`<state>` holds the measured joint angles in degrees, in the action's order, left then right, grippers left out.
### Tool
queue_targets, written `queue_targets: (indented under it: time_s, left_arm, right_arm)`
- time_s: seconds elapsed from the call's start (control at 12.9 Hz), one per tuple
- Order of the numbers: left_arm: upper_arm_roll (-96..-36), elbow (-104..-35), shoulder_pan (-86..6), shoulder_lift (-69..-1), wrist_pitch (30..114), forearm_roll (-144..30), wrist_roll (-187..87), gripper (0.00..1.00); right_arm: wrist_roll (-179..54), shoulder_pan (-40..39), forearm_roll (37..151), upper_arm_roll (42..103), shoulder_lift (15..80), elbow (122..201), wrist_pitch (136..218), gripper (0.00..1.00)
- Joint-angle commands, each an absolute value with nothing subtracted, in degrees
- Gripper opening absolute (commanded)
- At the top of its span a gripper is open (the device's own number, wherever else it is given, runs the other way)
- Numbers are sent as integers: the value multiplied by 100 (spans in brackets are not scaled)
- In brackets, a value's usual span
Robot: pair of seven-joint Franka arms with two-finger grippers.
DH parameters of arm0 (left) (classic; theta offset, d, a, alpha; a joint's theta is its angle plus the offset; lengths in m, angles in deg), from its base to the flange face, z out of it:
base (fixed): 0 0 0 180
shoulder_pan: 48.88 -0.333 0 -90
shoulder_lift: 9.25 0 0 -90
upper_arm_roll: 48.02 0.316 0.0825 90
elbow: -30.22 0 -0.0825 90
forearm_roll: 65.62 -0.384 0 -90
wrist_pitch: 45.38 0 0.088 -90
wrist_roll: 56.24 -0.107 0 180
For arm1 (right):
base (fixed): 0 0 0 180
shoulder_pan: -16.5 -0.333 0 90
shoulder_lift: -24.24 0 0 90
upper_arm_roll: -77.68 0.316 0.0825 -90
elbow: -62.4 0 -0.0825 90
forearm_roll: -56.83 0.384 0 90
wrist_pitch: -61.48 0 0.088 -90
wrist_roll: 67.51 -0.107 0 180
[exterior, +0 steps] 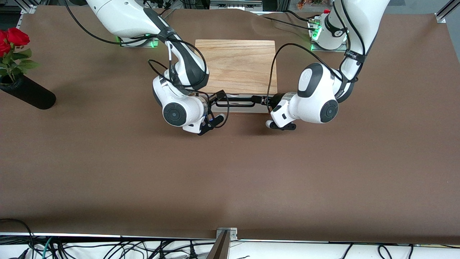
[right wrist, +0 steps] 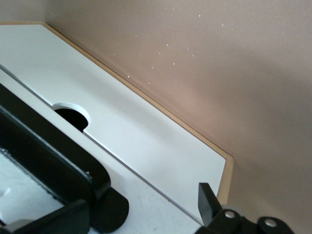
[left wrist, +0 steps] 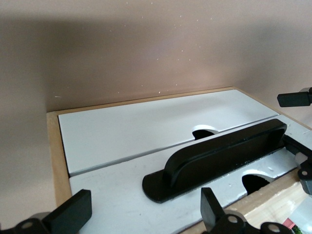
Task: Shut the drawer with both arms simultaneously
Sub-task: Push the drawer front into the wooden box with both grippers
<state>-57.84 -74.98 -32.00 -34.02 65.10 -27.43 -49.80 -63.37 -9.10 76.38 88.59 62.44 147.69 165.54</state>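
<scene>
Light wood first: in the front view we see the box (exterior: 237, 66) sitting between the two arm bases, its front face turned toward the camera. The drawer (exterior: 239, 107) shows only as a thin strip at that face, so we judge it nearly or fully shut. The black handle (exterior: 237, 101) runs along that edge. The right gripper (exterior: 220, 96) sits at the handle's end toward the right arm's side; the left gripper (exterior: 266, 100) sits at the other end. We read this mirrored placement as deliberate: pressing at both ends keeps the front square to the box so it slides without jamming.

Left wrist view: we look onto two white panels (left wrist: 146, 126) framed in wood, a seam between them, with half-round cutouts. The handle (left wrist: 219, 158) lies on the closer panel. Two black fingers (left wrist: 73, 209) stand well apart, straddling it without touching, so the jaws are spread and hold nothing. The spread lets the handle pass between them.

Right wrist view: the same white front (right wrist: 136, 131), a cutout, and the handle's end (right wrist: 58, 161). One finger (right wrist: 207, 202) is clear, another partly shows; they are spread, gripping nothing.
</scene>
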Motion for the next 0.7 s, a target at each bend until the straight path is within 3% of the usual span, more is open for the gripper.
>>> queue_targets:
  time_s: [0.0, 0.46, 0.62]
  left_arm:
    - [-5830, -7885, -3385, -2981, 6027, -2984, -4824, 100]
    - [-5296, -7446, -3596, -2745, 6097, -3046, -4841, 100]
    - [-5154, -7419, -3657, -2508, 6516, -3334, -4833, 100]
  right_arm:
    - [-6303, -925, 7643, 8849, 6300, 14827, 16220, 100]
    - [-6267, -837, 7599, 8805, 6326, 14713, 16526, 100]
    - [-6259, -802, 7565, 8665, 6317, 14250, 16537, 100]
